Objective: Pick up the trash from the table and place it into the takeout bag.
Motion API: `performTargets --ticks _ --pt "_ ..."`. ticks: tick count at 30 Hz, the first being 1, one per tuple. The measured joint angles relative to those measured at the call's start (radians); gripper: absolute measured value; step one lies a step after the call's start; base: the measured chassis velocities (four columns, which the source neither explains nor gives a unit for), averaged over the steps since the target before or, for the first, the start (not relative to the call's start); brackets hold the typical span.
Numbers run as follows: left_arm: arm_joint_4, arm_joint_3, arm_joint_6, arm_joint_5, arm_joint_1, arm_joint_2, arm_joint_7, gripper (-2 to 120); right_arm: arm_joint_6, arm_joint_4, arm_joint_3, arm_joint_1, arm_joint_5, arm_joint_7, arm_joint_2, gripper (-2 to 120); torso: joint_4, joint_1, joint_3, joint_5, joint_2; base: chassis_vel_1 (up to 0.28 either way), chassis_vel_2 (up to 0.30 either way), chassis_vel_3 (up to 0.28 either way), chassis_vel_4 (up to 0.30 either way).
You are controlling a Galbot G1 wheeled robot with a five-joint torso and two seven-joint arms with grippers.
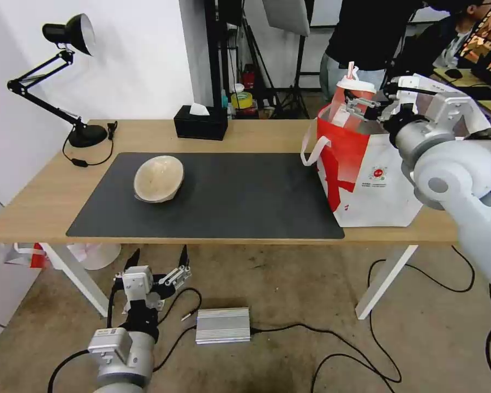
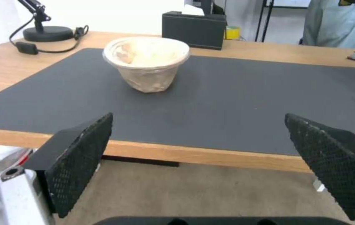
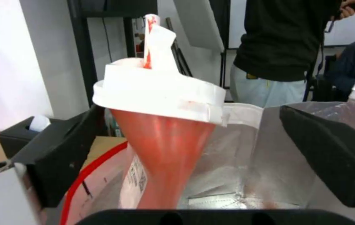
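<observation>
From the head camera: my right gripper (image 1: 365, 103) hangs over the open mouth of the takeout bag (image 1: 373, 180) at the table's (image 1: 38, 202) right end, the red paper cup (image 1: 350, 95) leaning between its parted fingers. My left gripper (image 1: 158, 267) waits low, in front of the table edge.

Left wrist camera: my fingers (image 2: 81, 162) stand spread and empty; the beige pulp bowl (image 2: 147, 62) sits upright on the dark mat (image 2: 235, 103), straight ahead across the near edge, so my left arm is the nearer.

Right wrist camera: the cup tilts, lid toward me, base pointing down into the foil lining (image 3: 244, 168); one finger (image 3: 61, 156) lies by its wall, the other well apart — released, I judge.
</observation>
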Motion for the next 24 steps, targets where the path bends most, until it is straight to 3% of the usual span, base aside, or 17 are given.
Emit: performTargets --ticks 24 --pt "-0.001 -0.004 -0.002 0.002 -0.004 0.0 -0.005 97 -0.076 0.008 0.005 0.007 0.001 0.087 -0.025 100 0.0 0.0 0.0 0.0 0.0 0.0 0.0 0.0 0.0"
